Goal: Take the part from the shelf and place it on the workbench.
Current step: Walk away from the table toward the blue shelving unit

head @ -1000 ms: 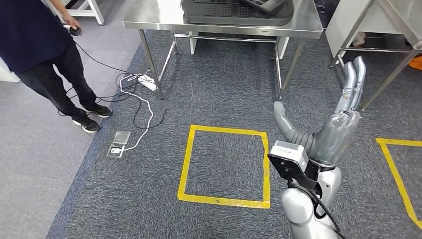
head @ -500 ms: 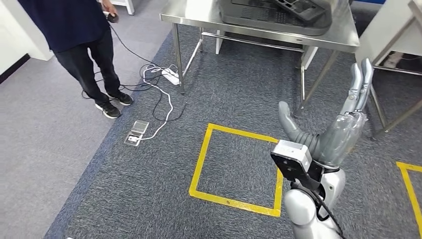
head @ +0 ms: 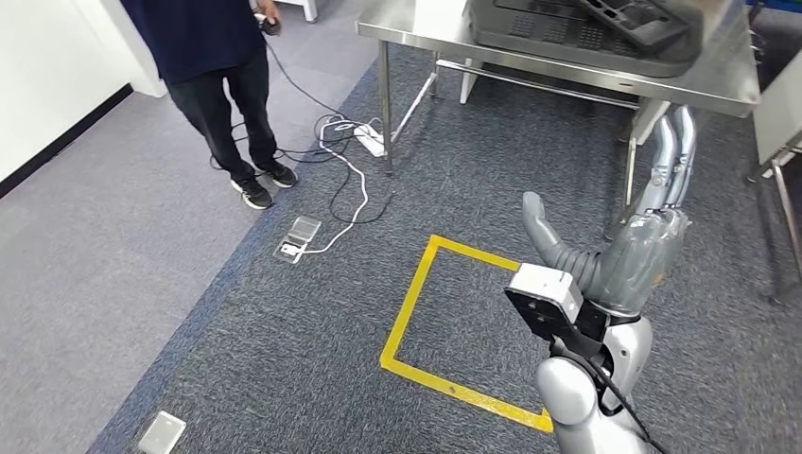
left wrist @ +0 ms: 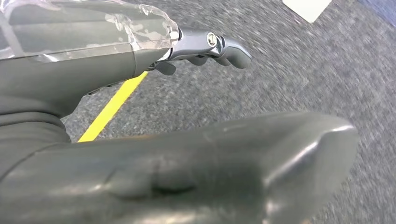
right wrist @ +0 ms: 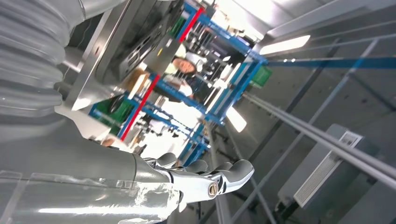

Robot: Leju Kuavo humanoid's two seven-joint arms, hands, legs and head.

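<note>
Right hand (head: 653,232) is raised, fingers straight, holding nothing; left hand (left wrist: 205,46) is hanging empty too. Dark part (head: 638,17) is sitting in the tray (head: 567,38) on the steel desk (head: 416,24). Better finishing the turn and squaring up before reaching.

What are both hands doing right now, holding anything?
Left hand: open, holds nothing, hanging over the carpet.
Right hand: open, fingers straight and raised, holds nothing.
</note>
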